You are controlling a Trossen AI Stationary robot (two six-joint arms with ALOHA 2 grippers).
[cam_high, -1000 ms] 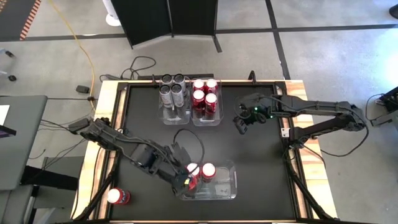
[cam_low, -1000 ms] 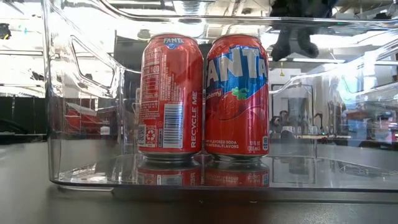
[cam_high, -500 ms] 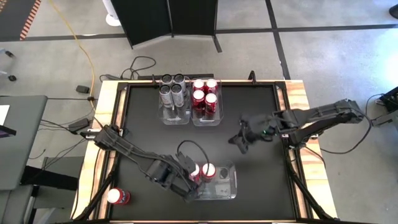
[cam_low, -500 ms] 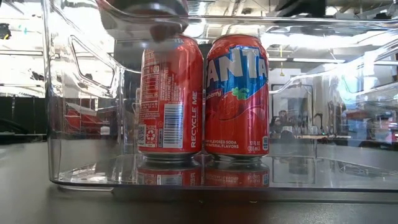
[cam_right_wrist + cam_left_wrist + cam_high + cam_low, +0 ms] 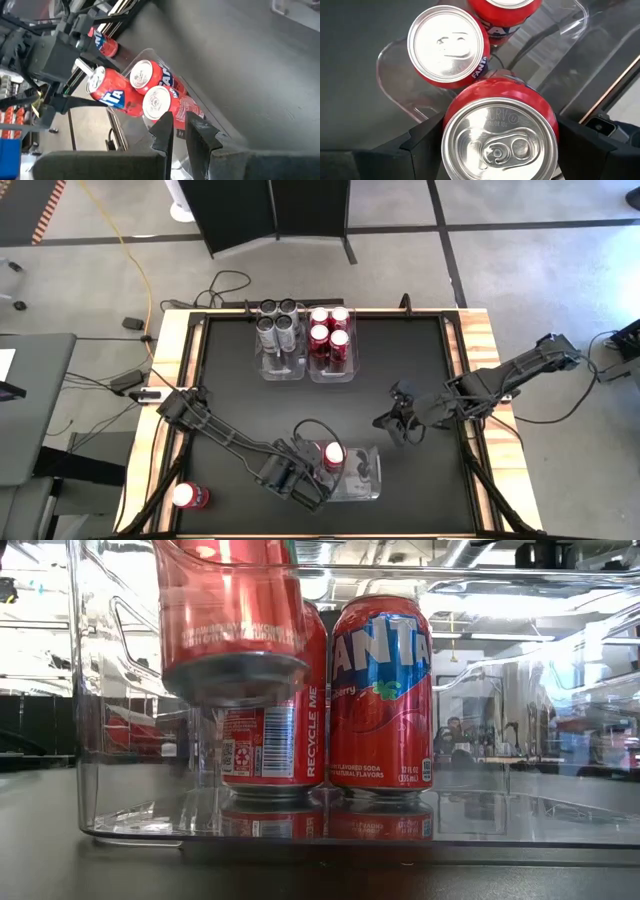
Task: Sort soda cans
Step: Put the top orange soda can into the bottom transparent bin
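My left gripper (image 5: 305, 470) hangs over the clear near bin (image 5: 365, 480), shut on a red can (image 5: 235, 620) whose silver top (image 5: 497, 140) fills the left wrist view. Two more red cans (image 5: 380, 690) (image 5: 290, 730) stand upright on the bin's floor behind it. My right gripper (image 5: 400, 420) hovers over bare table to the right of that bin, slightly open and holding nothing. Silver cans (image 5: 278, 325) and red cans (image 5: 330, 335) stand in two clear bins at the far edge. One red can (image 5: 187, 496) lies on the black table top near its near-left corner. My left gripper pinches the red can's body just below its top rim (image 5: 451, 112), one finger (image 5: 427, 145) on each side, coming from above. The can is lifted clear of the bin floor, tilted, with its base (image 5: 235, 678) hanging inside the bin in front of a standing can.
The near bin's clear walls (image 5: 90, 740) enclose the cans, with free floor on its right half (image 5: 362, 472). Black table lies open between the near bin and the two far bins (image 5: 305, 370). Cables trail off the left side.
My left gripper has moved down and toward the near edge with its can, which it is lowering into the near bin in front of the two standing cans. My right gripper has travelled from beside the far bins toward the near edge.
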